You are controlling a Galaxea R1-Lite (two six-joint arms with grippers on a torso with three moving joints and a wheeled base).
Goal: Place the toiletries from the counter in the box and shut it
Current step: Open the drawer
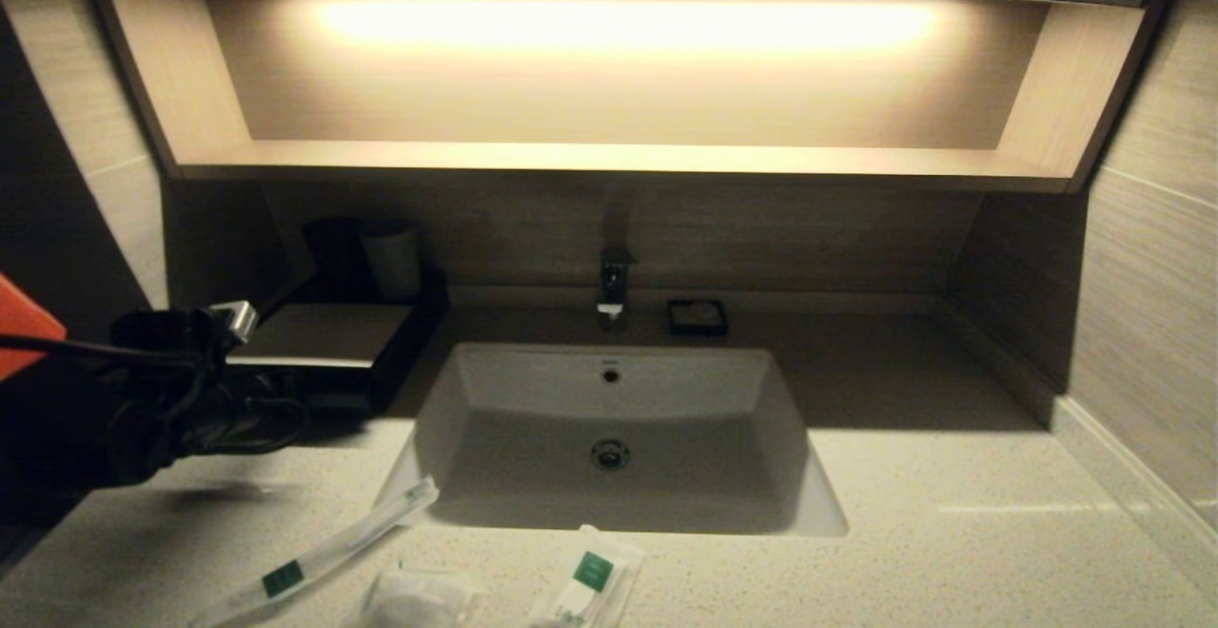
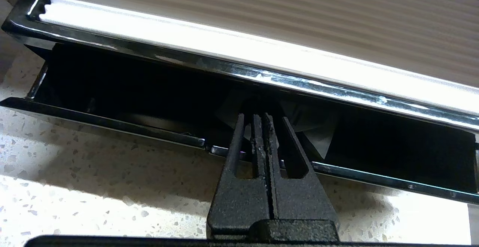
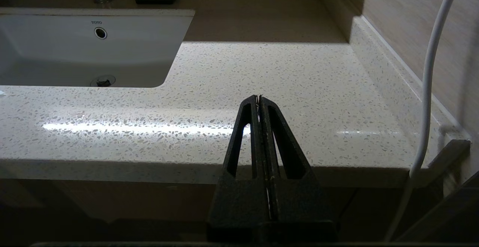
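The black box (image 1: 328, 343) with its pale glossy top stands at the back left of the counter (image 1: 952, 533). Its drawer tray (image 2: 112, 125) is pulled out a little. My left gripper (image 2: 261, 116) is shut, its tips reaching over the tray's front rim into the dark gap, where a grey fold (image 2: 318, 127) shows behind them. Whether it pinches anything I cannot tell. Three toiletries lie at the counter's front edge: a long thin packet (image 1: 314, 557), a small puffy one (image 1: 414, 599) and a shorter one (image 1: 590, 585). My right gripper (image 3: 259, 98) is shut and empty off the counter's front right edge.
The white sink basin (image 1: 618, 438) sits mid-counter with the tap (image 1: 614, 285) behind it. A small black soap dish (image 1: 697, 317) stands to the tap's right. A dark cup and a pale one stand behind the box. A white cable (image 3: 430, 71) hangs by the right wall.
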